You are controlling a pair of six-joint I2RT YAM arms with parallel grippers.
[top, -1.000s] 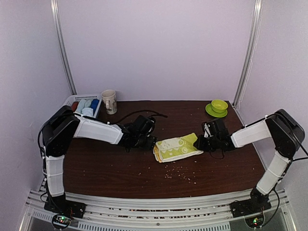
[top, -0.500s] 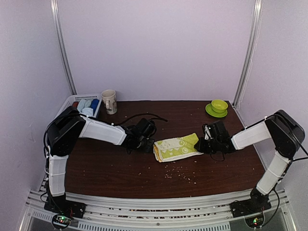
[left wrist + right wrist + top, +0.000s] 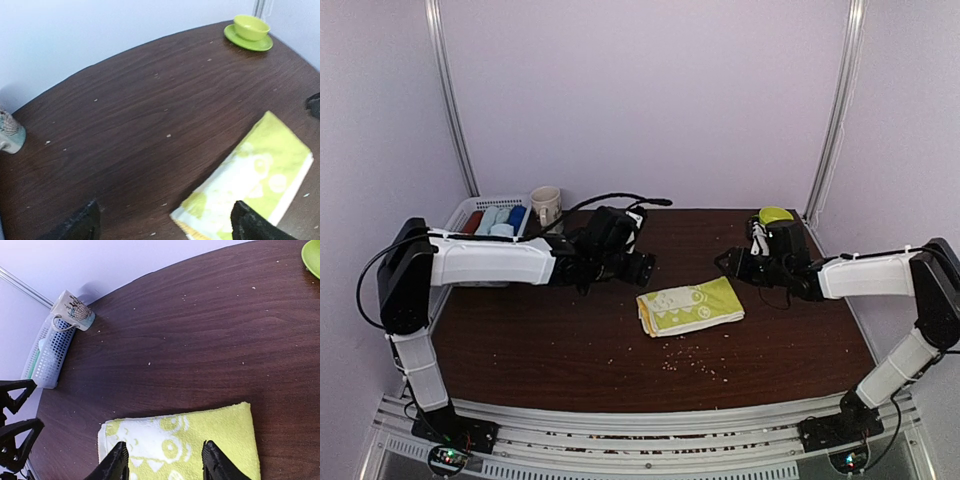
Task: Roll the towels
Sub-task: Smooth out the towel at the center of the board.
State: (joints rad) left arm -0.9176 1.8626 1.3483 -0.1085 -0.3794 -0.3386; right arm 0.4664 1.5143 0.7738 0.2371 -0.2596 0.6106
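crumbs speckle the dark desk, thickest at 6 o'clock of the cloth. at the 10 o'clock corner stands a white slatted basket holding a few rolled bundles, too small to tell apart. a printed mug sits just beside the basket, on its 3 o'clock side.

the left tool hangs above the desk at about 10 o'clock of the yellow-green towel. its fingers are spread wide with nothing between them, as the left wrist view shows. half a second ago it sat low against the towel's 9 o'clock end; it has since lifted and drawn back toward the far wall.

the towel lies just to the 3 o'clock side of the desk's middle. it is a flat folded rectangle, print up, and neither tool touches it.

the right tool has made the same retreat from the towel's 3 o'clock end. it now hovers at about 1 o'clock of the towel, its fingers also parted and empty. a green cup and saucer sit at the 2 o'clock corner.

my reading is that a straightening step has ended and both arms are resetting. no turn of the roll exists yet. one short end has to be pinched and curled over first.
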